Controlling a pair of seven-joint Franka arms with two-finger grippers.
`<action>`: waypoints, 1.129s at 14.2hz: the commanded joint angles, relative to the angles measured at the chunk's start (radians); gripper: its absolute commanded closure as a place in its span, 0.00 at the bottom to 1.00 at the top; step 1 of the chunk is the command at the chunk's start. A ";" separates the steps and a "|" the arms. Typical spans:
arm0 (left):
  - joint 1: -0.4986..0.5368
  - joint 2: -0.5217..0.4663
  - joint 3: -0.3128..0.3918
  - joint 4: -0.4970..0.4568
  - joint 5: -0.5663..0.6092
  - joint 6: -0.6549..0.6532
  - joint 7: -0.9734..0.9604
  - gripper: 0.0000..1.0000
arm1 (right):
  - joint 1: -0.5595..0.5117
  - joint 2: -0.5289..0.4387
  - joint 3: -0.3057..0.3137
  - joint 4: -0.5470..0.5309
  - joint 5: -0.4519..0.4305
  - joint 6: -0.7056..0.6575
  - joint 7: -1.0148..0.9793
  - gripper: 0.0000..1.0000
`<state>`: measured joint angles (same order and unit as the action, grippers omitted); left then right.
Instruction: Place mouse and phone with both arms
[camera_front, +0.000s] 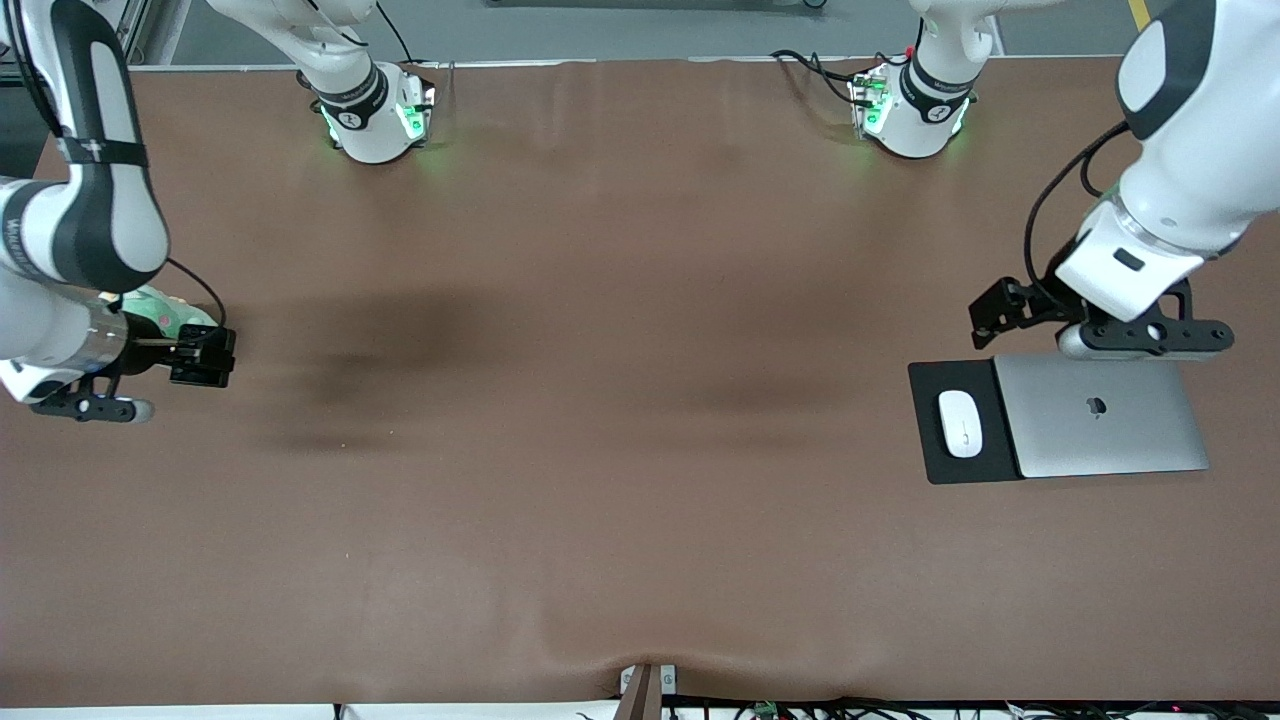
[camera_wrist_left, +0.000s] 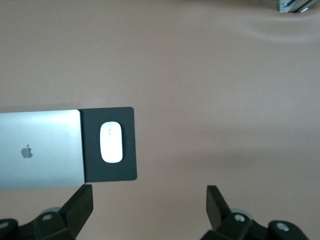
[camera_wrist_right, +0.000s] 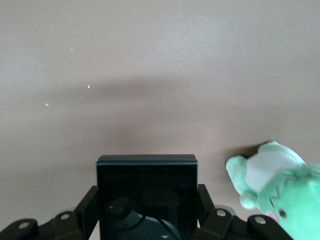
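Brown bench cover, wrinkled a bit at the edge nearest the front camera. Toward the left arm's end, a black pad lies flat with the white mouse on it, roughly centred, long axis pointing toward the camera. A closed silver laptop sits just beside the mouse, its edge overlapping the pad, logo up. Left wrist view shows the same set: mouse on pad, laptop touching the pad.

Left hand hangs over bare bench just beside the pad's edge on the bases' side, fingers spread wide apart, nothing between them; in its wrist view the two fingertips stand well apart with only bench between. Mouse untouched by it.

Right hand is over the bench at the right arm's end, off the surface, clamped on the phone, a black square held edge-on between the fingers. Right wrist view: phone sits upright in the grip, glossy face toward the wrist camera, fingers pressed to both its sides. A mint green plush toy lies on the bench near this hand, partly hidden by the arm; wrist view shows it beside the phone, not touching.

Both arm bases with green lights stand along the bench edge farthest from the camera
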<state>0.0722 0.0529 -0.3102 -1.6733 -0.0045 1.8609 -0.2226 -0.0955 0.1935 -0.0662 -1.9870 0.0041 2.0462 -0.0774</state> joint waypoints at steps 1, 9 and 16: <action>-0.043 -0.036 -0.001 -0.003 -0.019 -0.057 -0.038 0.00 | -0.091 -0.098 0.022 -0.229 0.011 0.175 -0.105 1.00; -0.201 -0.145 0.129 -0.095 -0.020 -0.069 -0.023 0.00 | -0.076 -0.057 0.023 -0.441 0.017 0.457 -0.052 1.00; -0.258 -0.127 0.186 -0.068 -0.019 -0.071 -0.035 0.00 | -0.003 0.040 0.023 -0.443 0.017 0.520 0.113 1.00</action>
<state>-0.1753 -0.0802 -0.1376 -1.7560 -0.0046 1.7947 -0.2602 -0.0877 0.2361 -0.0416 -2.4236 0.0056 2.5485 0.0339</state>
